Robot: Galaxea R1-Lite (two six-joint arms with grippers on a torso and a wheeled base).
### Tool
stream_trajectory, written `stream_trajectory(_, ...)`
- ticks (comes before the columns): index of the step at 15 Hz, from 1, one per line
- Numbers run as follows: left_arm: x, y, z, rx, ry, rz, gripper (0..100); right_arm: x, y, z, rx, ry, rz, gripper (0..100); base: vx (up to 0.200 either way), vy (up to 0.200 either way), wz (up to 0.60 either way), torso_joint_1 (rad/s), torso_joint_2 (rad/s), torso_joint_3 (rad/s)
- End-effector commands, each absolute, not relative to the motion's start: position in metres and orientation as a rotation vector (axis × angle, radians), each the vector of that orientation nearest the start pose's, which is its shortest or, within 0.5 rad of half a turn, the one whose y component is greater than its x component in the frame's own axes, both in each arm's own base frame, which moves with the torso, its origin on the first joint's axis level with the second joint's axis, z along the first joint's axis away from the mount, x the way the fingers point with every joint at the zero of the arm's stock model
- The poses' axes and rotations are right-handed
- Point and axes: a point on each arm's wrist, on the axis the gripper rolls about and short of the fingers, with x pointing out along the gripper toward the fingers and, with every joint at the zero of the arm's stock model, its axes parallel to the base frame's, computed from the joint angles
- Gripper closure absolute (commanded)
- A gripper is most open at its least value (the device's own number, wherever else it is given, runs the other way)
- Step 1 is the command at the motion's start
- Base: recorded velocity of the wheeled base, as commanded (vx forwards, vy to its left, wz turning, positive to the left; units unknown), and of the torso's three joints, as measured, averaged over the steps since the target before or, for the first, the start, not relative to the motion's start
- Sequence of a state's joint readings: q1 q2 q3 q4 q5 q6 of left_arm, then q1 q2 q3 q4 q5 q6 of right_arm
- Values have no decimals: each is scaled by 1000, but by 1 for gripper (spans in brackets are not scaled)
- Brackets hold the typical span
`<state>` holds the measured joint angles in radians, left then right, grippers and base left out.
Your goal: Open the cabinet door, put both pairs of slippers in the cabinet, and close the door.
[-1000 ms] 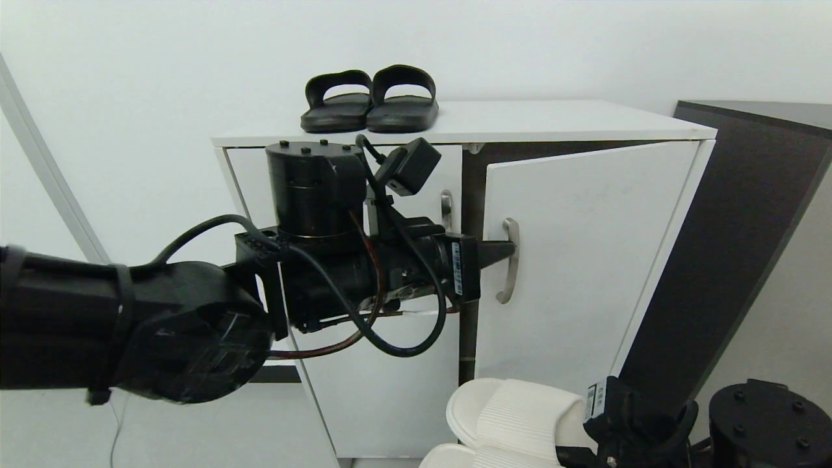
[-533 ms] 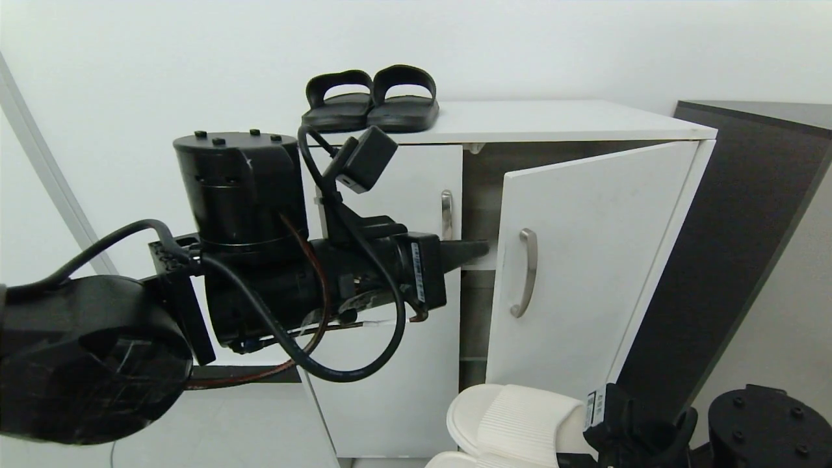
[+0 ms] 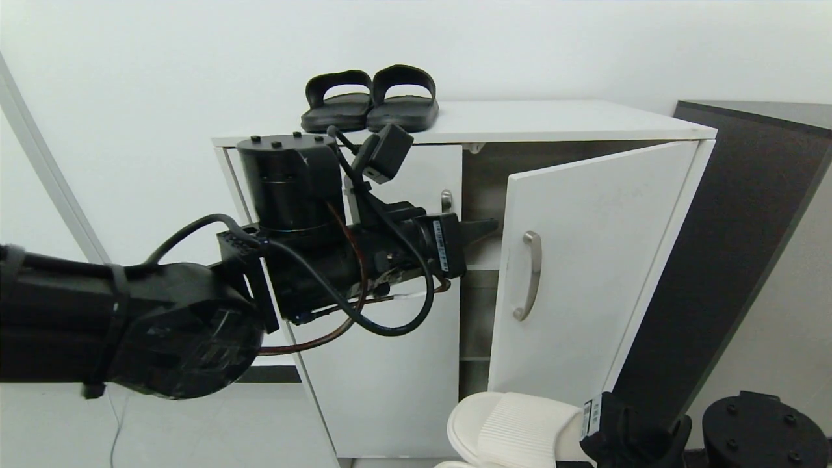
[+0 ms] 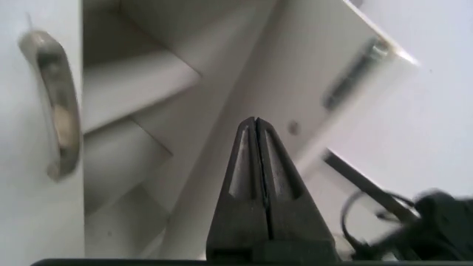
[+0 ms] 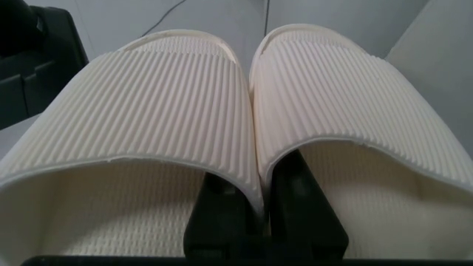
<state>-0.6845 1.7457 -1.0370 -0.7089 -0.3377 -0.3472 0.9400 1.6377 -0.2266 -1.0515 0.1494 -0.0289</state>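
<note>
Door (image 3: 598,260) of cabinet (image 3: 552,120) ajar.
Left gripper (image 3: 489,227), closed and empty, at the cabinet's opening; right gripper (image 5: 262,214) clamps white slippers (image 3: 513,419) low before the cabinet; black slippers (image 3: 369,101) on its top.

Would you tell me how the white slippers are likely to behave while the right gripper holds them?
Probably light: the right gripper holds both white slippers by their adjoining inner edges alone. They look like soft ribbed foam, so they may flex or sag a little. The ribbing likely helps grip, yet the pair could swing.
</note>
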Motion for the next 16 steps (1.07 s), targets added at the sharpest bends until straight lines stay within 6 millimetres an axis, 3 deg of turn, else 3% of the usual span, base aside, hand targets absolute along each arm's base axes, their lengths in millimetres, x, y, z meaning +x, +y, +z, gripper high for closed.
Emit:
stream_trajectory(1, 270, -229, 220, -311, 212, -1002, 100, 124, 179, 100, -180, 346, 1091, 100, 0, 0, 0, 0, 0, 0)
stream_trajectory(6, 283, -239, 217, -362, 229, -998, 100, 119, 178, 96, -203, 359, 1110, 100, -160, 0, 0, 5, 4, 2)
stream_trajectory(10, 243, -265, 212, -354, 191, -1134, 100, 109, 178, 94, -213, 368, 1156, 100, -200, 0, 0, 1, 2, 1)
stream_trajectory(14, 255, -257, 214, -365, 173, -1099, 100, 108, 179, 93, -216, 371, 1167, 100, -200, 0, 0, -1, 7, 2)
stream_trajectory(16, 258, -252, 213, -363, 175, -1079, 100, 108, 179, 92, -217, 372, 1165, 100, 0, 0, 0, 0, 0, 0)
